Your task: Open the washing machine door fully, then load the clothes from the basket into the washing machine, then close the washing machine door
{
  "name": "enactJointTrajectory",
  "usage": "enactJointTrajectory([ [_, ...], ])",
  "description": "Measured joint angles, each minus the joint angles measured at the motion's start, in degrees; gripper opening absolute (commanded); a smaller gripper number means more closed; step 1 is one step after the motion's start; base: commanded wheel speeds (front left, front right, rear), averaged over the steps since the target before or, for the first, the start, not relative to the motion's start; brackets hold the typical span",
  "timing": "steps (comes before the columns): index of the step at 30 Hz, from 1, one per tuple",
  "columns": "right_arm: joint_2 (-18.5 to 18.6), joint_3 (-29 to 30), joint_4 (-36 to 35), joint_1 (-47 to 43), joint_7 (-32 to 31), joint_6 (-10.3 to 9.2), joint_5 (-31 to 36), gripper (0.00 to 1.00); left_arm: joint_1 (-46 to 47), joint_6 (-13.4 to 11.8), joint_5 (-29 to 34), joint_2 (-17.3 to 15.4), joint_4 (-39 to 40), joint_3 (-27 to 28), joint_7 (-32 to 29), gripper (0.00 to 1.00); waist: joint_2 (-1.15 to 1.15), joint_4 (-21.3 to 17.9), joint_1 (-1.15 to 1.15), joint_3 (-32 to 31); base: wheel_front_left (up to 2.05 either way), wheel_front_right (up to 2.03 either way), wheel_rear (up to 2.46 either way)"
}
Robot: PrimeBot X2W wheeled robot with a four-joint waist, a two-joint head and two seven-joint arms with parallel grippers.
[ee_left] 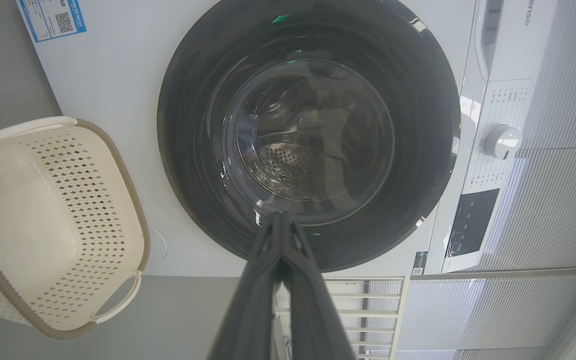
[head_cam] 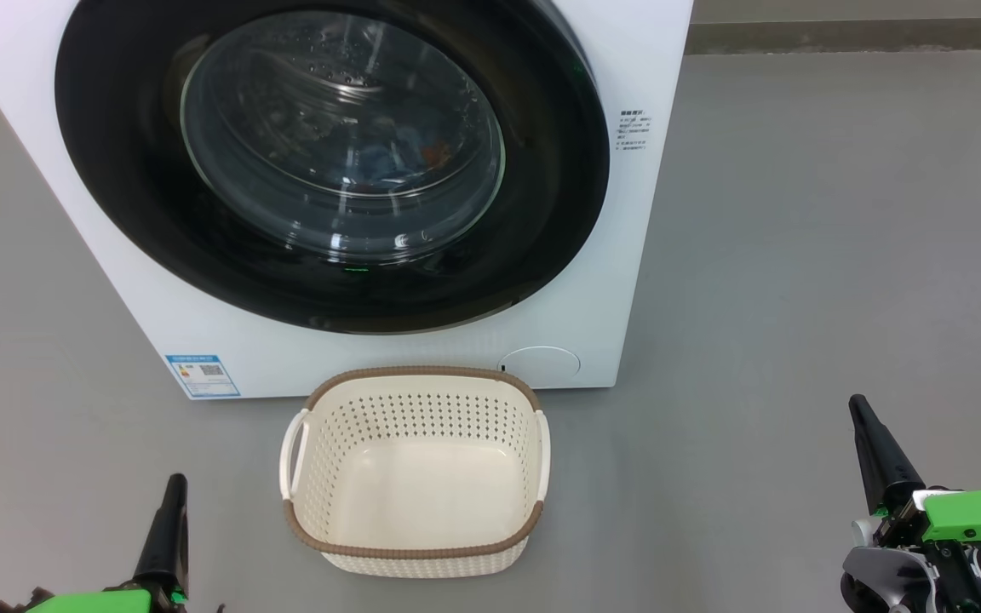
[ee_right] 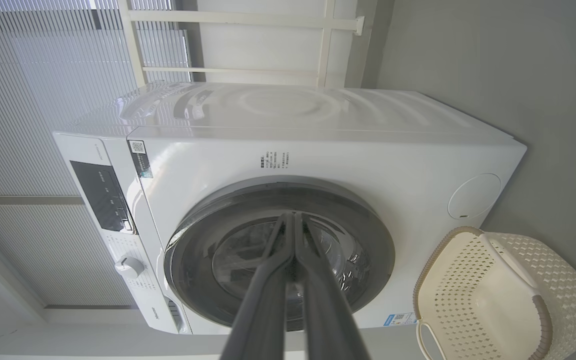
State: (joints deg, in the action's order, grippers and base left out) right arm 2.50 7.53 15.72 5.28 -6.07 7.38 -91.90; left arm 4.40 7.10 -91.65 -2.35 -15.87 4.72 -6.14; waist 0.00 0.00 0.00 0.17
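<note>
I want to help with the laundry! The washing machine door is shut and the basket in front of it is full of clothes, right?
Not quite: the basket is empty. The head view shows its bare bottom, and blue clothes lie behind the glass of the washing machine door. The door is shut, as you said.

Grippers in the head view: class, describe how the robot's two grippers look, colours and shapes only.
The left gripper has long, dark, tapering fingers on a bright green casing. The right gripper matches, and its green casing sits over silver-grey and black wrist parts. No lettering is legible on either.
</note>
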Motion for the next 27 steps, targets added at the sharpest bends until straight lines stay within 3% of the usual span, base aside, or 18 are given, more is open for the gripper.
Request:
enactJointTrajectory([
  [27, 0.0, 0.0, 0.0, 0.0, 0.0, 0.0, 0.0, 0.0, 0.0, 0.0, 0.0, 0.0, 0.0, 0.0, 0.0, 0.0, 0.0, 0.0, 0.0, 0.0, 0.0, 0.0, 0.0],
])
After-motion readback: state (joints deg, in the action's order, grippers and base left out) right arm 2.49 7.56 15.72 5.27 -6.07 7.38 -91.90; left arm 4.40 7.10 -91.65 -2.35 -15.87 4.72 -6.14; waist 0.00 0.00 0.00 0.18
